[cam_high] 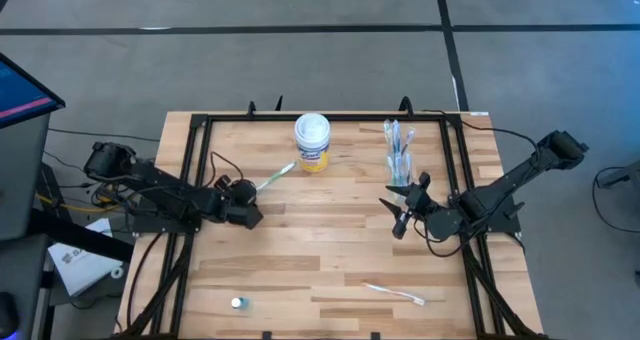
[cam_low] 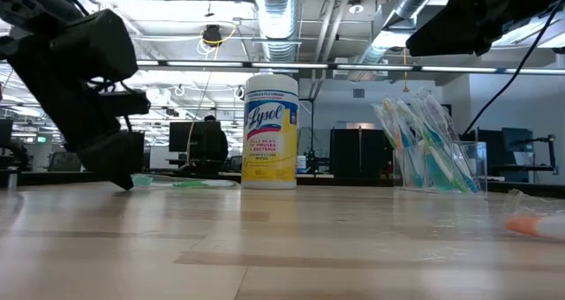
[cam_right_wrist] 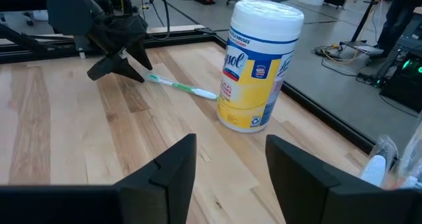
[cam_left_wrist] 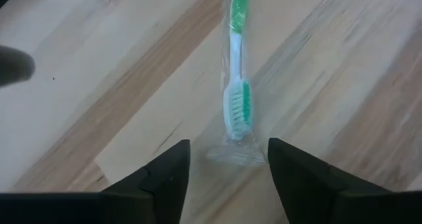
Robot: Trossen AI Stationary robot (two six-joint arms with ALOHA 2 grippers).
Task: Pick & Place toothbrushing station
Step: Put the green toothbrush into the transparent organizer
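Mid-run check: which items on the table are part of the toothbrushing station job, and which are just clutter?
Job items:
- green toothbrush, lying before the open left gripper
- clear cup of toothbrushes
- white toothbrush, near edge
- small blue tube

Lying about:
- yellow-labelled wipes canister

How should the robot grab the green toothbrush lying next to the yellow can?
Best guess: grip the green toothbrush across its slim handle, just behind the bristle head, coming down from above. It lies flat on the table in a clear wrapper, so only its narrow sides can be pinched. The left gripper is open at the brush's bristle end.
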